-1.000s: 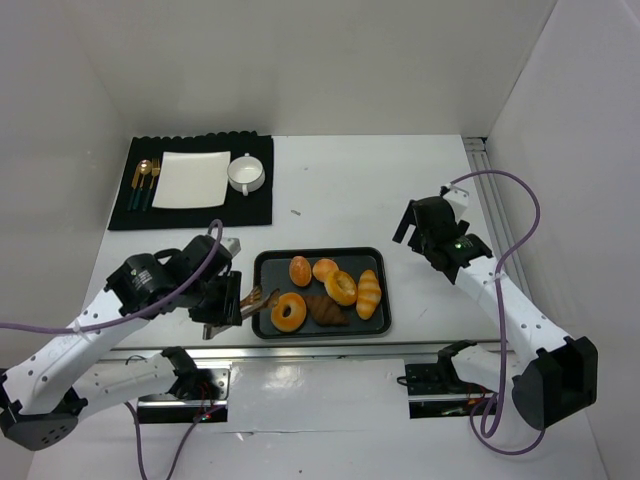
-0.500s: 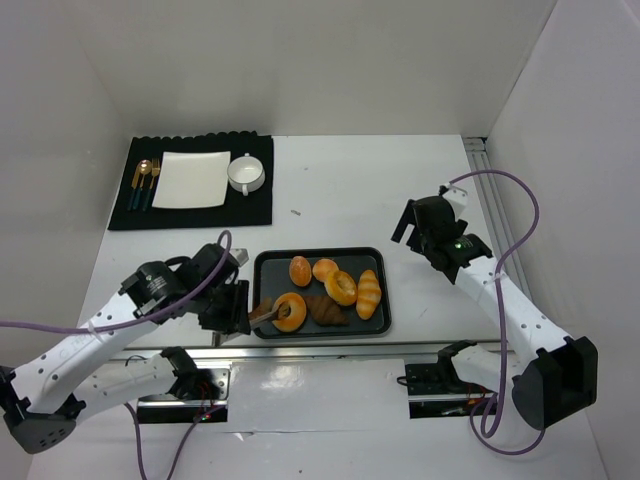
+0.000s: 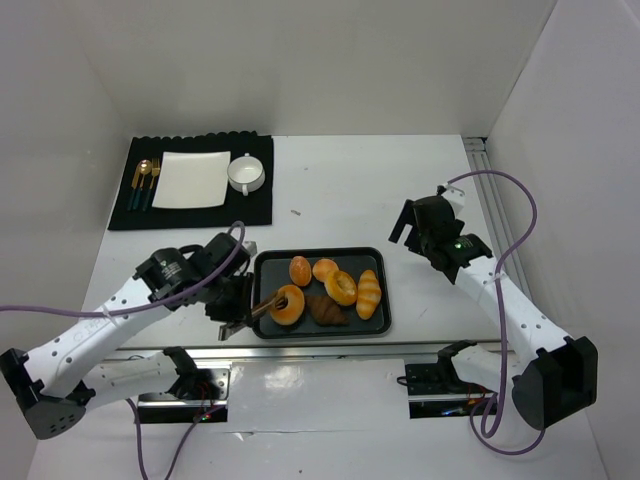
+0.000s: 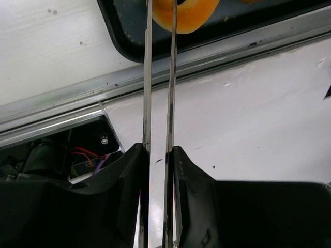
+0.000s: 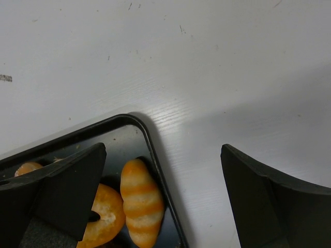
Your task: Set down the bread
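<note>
The bread, a golden-orange ring doughnut (image 3: 287, 303), sits tilted at the front left of the black tray (image 3: 372, 326). My left gripper (image 3: 237, 303) is shut on a pair of metal tongs (image 3: 262, 305) just left of the tray. The tongs' two blades (image 4: 148, 77) reach over the tray's rim (image 4: 111, 31) and pinch the doughnut (image 4: 189, 13), which is cut off by the top edge of the left wrist view. My right gripper (image 3: 410, 222) is open and empty, above the table beyond the tray's right end (image 5: 155, 150).
The tray also holds a dark brown croissant (image 3: 326, 310), round orange buns (image 3: 300, 270) and a striped roll (image 3: 369, 293) (image 5: 139, 201). A black placemat (image 3: 190, 215) at the back left carries a white plate (image 3: 190, 179), a cup (image 3: 245, 174) and cutlery (image 3: 145, 180). A metal rail (image 4: 207, 57) runs along the near edge.
My left arm has moved slightly right and down beside the tray. The tongs have closed on the doughnut, which has shifted slightly up and tilted. The right arm has barely moved.
</note>
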